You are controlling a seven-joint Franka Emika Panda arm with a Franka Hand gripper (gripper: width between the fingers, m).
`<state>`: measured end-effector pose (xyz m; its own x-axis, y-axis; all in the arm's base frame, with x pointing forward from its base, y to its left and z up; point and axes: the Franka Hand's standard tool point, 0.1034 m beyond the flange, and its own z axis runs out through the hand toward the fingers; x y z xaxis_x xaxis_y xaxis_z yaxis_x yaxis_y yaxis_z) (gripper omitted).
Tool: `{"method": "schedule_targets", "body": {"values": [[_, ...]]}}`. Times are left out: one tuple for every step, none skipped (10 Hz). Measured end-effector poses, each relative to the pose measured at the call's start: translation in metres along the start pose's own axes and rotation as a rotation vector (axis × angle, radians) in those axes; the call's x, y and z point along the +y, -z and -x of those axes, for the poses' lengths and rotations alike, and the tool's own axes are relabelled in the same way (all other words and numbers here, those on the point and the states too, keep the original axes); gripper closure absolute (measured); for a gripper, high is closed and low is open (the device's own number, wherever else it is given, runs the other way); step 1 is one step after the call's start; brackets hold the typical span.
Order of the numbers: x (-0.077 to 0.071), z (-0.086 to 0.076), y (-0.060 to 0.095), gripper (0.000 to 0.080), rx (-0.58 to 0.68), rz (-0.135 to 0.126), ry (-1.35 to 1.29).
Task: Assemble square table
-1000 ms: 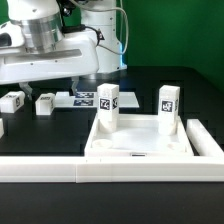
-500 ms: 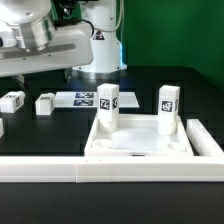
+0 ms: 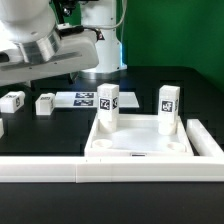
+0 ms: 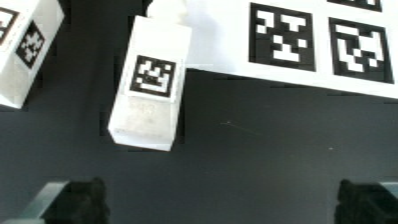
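The square table's white slab [image 3: 140,150] lies at the exterior view's centre right, raised rim up. Two white tagged legs [image 3: 108,106] [image 3: 168,106] stand upright at its far corners. Two more legs [image 3: 45,102] [image 3: 12,100] lie loose on the black table at the exterior view's left. In the wrist view my gripper [image 4: 217,196] is open above the dark table with nothing between its fingers [image 4: 71,200]. One loose leg [image 4: 150,82] lies just beyond the fingertips, and the other leg [image 4: 25,50] is cut off by the frame edge.
The marker board [image 3: 82,99] [image 4: 317,42] lies flat beside the loose legs. A long white L-shaped border rail [image 3: 110,171] runs along the front and up the exterior view's right side of the slab. My arm [image 3: 45,50] hangs over the exterior view's upper left.
My arm has risen slightly and tilted, over the loose legs. The jaws stay open and the parts have not moved.
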<state>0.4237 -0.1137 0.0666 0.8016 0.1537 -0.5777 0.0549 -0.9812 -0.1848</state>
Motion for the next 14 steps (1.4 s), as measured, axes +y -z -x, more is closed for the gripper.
{"method": "schedule_targets", "body": {"values": [[0.001,0.004,-0.002,0.0151,-0.018,0.035,-0.056],[0.003,0.008,-0.009,0.0151,-0.026,0.065,-0.078],[0.005,0.013,-0.021,0.0151,-0.035,0.084,-0.096],[0.010,0.015,-0.031,0.0151,-0.020,0.087,-0.104],[0.017,0.020,-0.037,0.0151,-0.026,0.073,-0.064],[0.021,0.022,-0.038,0.0151,-0.024,0.069,-0.043],[0.019,0.021,-0.038,0.0151,-0.025,0.072,-0.039],[0.017,0.020,-0.038,0.0151,-0.027,0.075,-0.031],[0.017,0.020,-0.039,0.0151,-0.028,0.075,-0.027],[0.018,0.020,-0.040,0.0151,-0.030,0.076,-0.027],[0.023,0.022,-0.047,0.0151,-0.031,0.083,-0.048],[0.025,0.023,-0.056,0.0151,-0.039,0.082,-0.065],[0.026,0.023,-0.061,0.0151,-0.047,0.080,-0.066],[0.028,0.021,-0.063,0.0151,-0.056,0.075,-0.069]]}}
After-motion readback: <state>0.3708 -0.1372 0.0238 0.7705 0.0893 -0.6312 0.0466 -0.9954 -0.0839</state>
